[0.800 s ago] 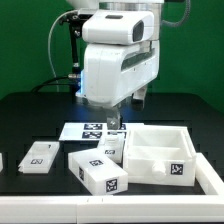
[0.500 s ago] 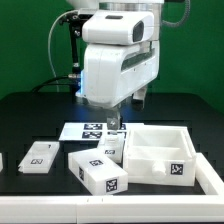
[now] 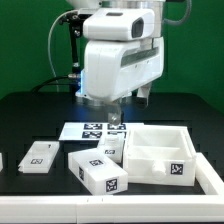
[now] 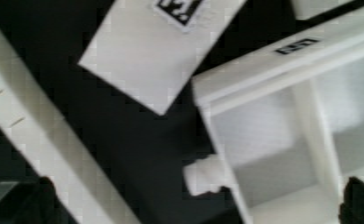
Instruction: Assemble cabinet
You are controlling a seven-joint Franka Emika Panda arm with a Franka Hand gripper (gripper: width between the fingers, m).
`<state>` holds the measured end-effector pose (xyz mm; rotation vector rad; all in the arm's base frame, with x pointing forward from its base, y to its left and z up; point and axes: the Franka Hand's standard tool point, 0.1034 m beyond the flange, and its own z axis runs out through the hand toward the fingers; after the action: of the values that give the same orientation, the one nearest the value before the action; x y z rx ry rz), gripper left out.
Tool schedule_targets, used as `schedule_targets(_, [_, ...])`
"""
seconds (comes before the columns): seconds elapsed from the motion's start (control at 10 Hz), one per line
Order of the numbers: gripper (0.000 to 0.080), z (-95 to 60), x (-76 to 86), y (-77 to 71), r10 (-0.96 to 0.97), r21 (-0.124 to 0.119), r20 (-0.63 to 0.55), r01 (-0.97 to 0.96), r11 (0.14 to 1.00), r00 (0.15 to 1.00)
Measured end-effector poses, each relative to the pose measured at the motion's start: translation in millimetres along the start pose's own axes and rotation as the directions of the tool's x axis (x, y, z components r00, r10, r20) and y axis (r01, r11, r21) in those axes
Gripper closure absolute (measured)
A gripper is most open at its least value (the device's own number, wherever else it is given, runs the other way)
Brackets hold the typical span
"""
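The cabinet [image 3: 160, 150], a white open box frame with thin walls and tags, stands on the black table at the exterior view's right. My gripper [image 3: 114, 120] hangs well above the table, near the cabinet's front, touching nothing. In the wrist view the cabinet's corner and rim [image 4: 277, 95] fill one side. My gripper [image 4: 184, 205] shows only as two dark fingertips [image 4: 8, 205] at the picture's corners, set wide apart and open, with nothing gripped.
A solid white tagged block [image 3: 100, 170] lies in front of the marker board. A flatter tagged piece [image 3: 40, 156] lies further left. A white tagged panel [image 4: 152, 50] and a long white strip [image 4: 37, 130] show in the wrist view.
The arm's body has shifted slightly. The gripper stays open and the parts on the table have not moved.
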<state>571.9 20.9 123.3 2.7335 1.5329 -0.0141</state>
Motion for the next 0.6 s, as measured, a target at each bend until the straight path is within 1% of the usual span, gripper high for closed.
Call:
schedule_targets(0.1, [0.0003,-2.0,4.4,-20.2,0.021,0.01,0.005,-0.021,1.0,1.0])
schedule_targets(0.2, [0.0003,-3.0,15.8,-34.2,0.054,-0.023,-0.035,-0.055,0.998,0.998])
schedule_targets(0.3, [0.0003,1.5,15.8,-49.6,0.071,-0.047,-0.063,-0.074,0.996,0.995])
schedule_targets(0.4, [0.0003,3.1,8.8,-48.7,0.056,-0.026,-0.039,-0.057,0.998,0.998])
schedule_targets(0.5, [0.0003,2.1,10.8,-44.7,0.062,-0.03,-0.044,-0.063,0.998,0.997])
schedule_targets(0.6, [0.0003,3.3,10.9,-46.5,0.004,-0.035,-0.04,-0.005,0.999,0.999])
